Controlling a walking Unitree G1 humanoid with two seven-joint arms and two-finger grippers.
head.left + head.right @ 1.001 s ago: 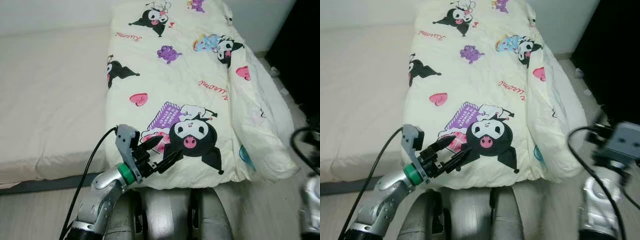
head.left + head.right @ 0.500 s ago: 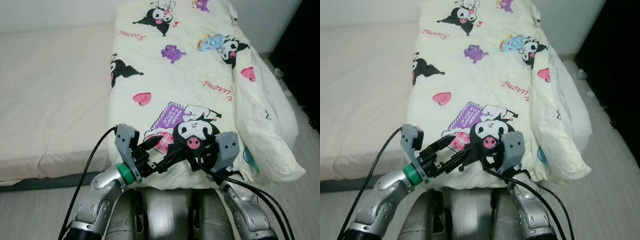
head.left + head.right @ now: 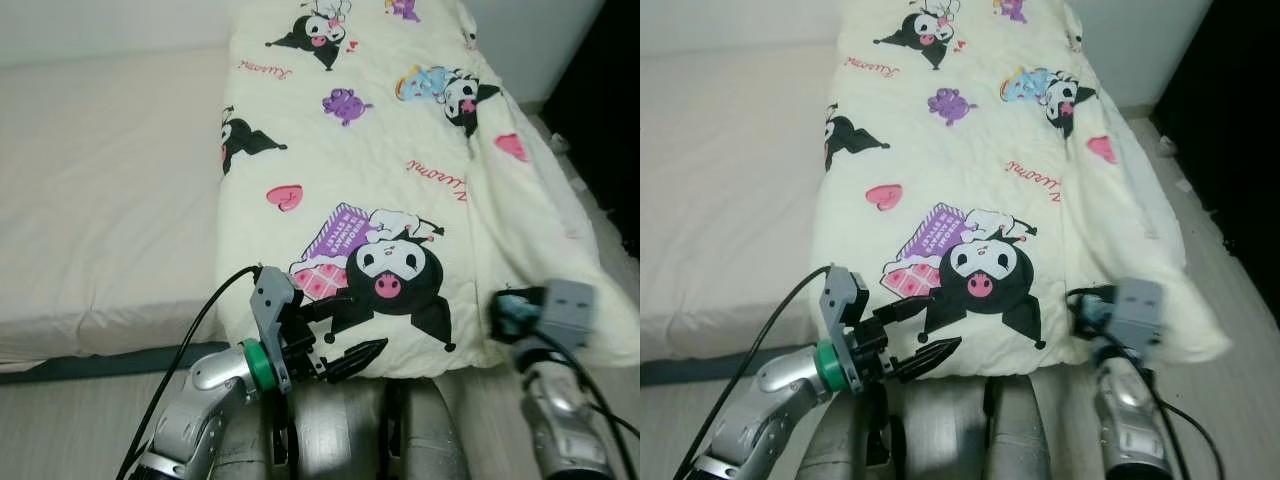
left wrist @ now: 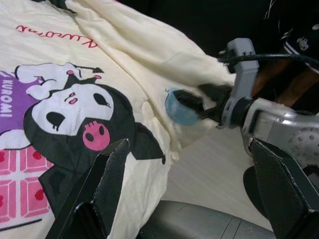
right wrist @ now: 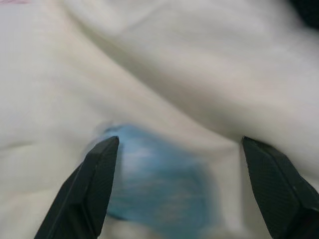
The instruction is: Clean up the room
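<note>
A cream blanket (image 3: 380, 150) printed with black cartoon figures, hearts and a purple book covers the right half of the bed. Its near edge hangs over the foot of the bed in front of me. My left gripper (image 3: 365, 322) is open at that near edge, just below the big black figure (image 4: 75, 119). At the blanket's near right corner my right gripper (image 3: 507, 312) is open. A blue print (image 5: 159, 184) on the cloth lies between its fingers, and the left wrist view shows its fingertips (image 4: 185, 97) against that blue patch.
The bare pale mattress (image 3: 100, 200) fills the left half of the bed, with a dark frame edge (image 3: 90, 365) under it. Light wood floor (image 3: 60, 430) lies at the foot. Dark furniture (image 3: 610, 100) stands close on the right. My own grey body (image 3: 340, 430) is below.
My right arm swung from the middle of the blanket's near edge out to its right corner. The left gripper shifted slightly at the same height. The blanket's right flap now lies flatter.
</note>
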